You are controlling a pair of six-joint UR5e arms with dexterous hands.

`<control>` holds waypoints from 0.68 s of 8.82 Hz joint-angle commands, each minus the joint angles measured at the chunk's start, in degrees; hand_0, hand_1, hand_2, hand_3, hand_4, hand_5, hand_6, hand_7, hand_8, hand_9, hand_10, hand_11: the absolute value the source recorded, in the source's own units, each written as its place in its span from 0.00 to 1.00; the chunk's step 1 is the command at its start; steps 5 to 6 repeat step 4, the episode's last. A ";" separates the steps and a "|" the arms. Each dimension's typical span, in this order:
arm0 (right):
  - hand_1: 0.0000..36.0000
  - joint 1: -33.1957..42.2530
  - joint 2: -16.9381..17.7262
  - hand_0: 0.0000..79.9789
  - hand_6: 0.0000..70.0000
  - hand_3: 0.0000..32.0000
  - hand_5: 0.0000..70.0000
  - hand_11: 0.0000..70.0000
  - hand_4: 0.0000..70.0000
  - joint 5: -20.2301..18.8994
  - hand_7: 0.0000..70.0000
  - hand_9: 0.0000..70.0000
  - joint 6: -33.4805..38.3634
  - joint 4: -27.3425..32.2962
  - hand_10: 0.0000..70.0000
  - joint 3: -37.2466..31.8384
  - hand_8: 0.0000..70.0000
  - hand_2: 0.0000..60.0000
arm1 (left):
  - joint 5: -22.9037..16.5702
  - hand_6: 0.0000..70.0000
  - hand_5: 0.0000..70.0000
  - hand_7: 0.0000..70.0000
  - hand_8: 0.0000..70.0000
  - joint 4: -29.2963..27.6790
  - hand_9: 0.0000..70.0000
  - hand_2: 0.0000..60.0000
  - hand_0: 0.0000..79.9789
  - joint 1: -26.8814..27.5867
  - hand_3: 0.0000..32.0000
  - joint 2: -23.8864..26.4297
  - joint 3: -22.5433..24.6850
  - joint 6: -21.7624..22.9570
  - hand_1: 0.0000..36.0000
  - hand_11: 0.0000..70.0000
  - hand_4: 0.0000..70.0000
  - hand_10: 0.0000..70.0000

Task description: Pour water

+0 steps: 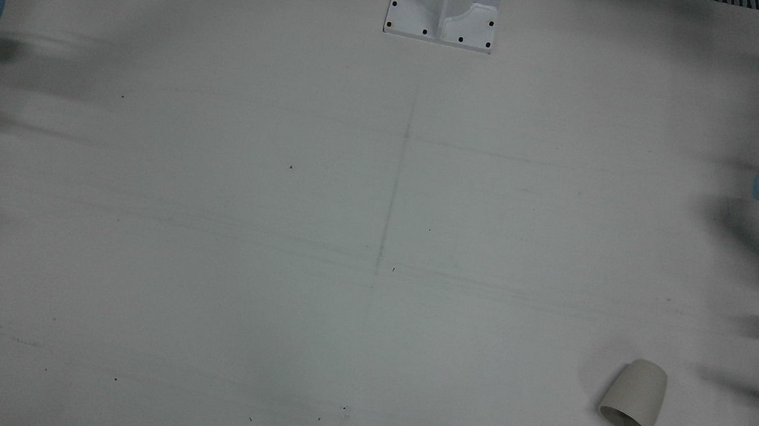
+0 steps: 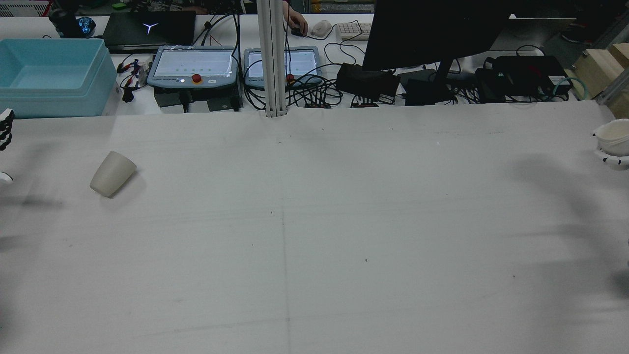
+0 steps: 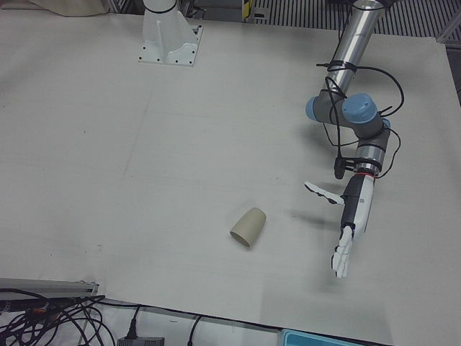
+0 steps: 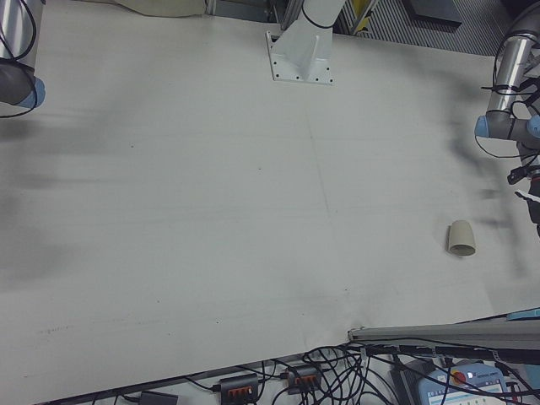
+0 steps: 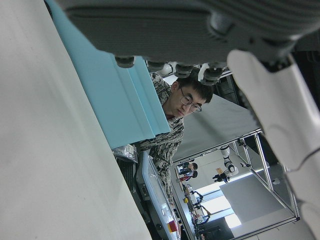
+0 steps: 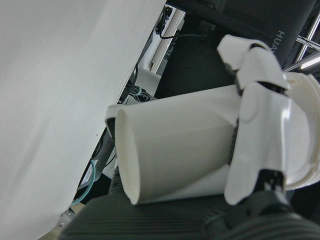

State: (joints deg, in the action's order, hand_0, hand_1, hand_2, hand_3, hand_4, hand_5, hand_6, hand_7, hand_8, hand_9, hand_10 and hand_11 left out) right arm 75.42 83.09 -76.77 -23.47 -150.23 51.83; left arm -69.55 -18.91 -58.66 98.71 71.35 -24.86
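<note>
A beige cup [image 4: 461,239] lies tipped on the white table [image 4: 211,211].

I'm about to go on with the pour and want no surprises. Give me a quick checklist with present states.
1. Right hand grips the white plastic cup: ok.
2. Beige paper cup upright to receive: not ok, it lies on its side on the white table.
3. Left hand free to right it: ok, open, beside the beige cup, apart.
4. Water in the white cup: cannot tell.
5. Table between the arms clear: ok.
</note>
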 commanded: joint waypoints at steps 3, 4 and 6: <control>0.36 0.26 -1.52 0.62 0.00 0.00 0.00 0.10 0.03 0.22 0.00 0.00 -1.85 0.12 0.05 -2.70 0.00 0.00 | -0.32 0.01 0.00 0.05 0.00 1.94 0.00 0.00 0.59 -0.22 0.29 -0.09 2.21 0.16 0.05 0.00 0.16 0.00; 0.34 0.35 -2.57 0.61 0.00 0.00 0.00 0.06 0.03 0.14 0.00 0.00 -1.58 0.03 0.02 -2.70 0.00 0.00 | -0.58 0.01 0.00 0.05 0.00 2.12 0.00 0.00 0.59 -0.22 0.29 -0.09 2.48 0.17 0.05 0.00 0.16 0.00; 0.34 0.35 -2.57 0.61 0.00 0.00 0.00 0.06 0.03 0.14 0.00 0.00 -1.58 0.03 0.02 -2.70 0.00 0.00 | -0.58 0.01 0.00 0.05 0.00 2.12 0.00 0.00 0.59 -0.22 0.29 -0.09 2.48 0.17 0.05 0.00 0.16 0.00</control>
